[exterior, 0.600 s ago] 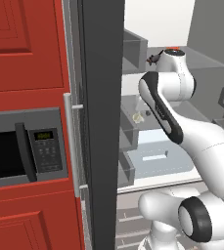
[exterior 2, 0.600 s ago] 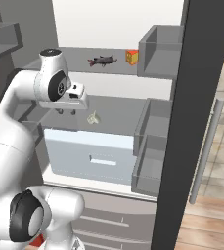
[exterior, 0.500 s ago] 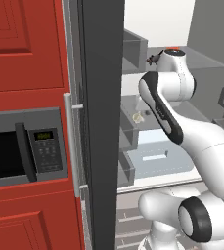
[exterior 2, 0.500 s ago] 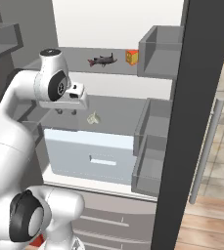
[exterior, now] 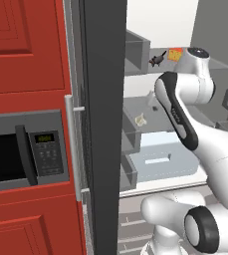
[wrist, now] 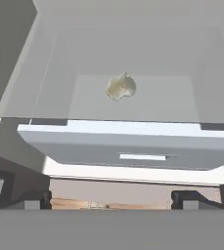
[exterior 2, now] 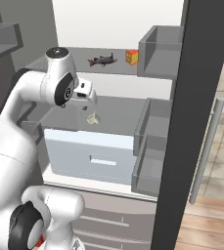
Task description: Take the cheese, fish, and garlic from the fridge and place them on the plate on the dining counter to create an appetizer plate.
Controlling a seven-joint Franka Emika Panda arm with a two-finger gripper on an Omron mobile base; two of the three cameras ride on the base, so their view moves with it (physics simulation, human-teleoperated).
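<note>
The fridge (exterior: 103,124) stands open. On its upper shelf lie the dark fish (exterior 2: 102,60) and, just right of it, the orange cheese (exterior 2: 131,56); both also show as the fish (exterior: 158,60) and cheese (exterior: 175,54). One shelf lower sits the off-white garlic (exterior 2: 93,118), garlic (exterior: 141,119). My gripper (exterior 2: 85,104) hangs just above and slightly left of the garlic, apart from it. Looking along the hand, the garlic (wrist: 121,86) lies ahead on the shelf and the gripper (wrist: 111,199) is open with nothing between its fingertips (wrist: 35,197). The plate and dining counter are out of view.
A pale drawer (exterior 2: 91,156) juts out beneath the garlic's shelf. Grey door bins (exterior 2: 155,53) line the fridge door (exterior 2: 187,122) at the right. Left of the fridge are red cabinets (exterior: 21,45) with a built-in microwave (exterior: 16,152).
The arm's upper joint has shifted a little to the right, uncovering the cheese in the left base view. The hand has risen slightly and shifted right. The jaws stay open.
</note>
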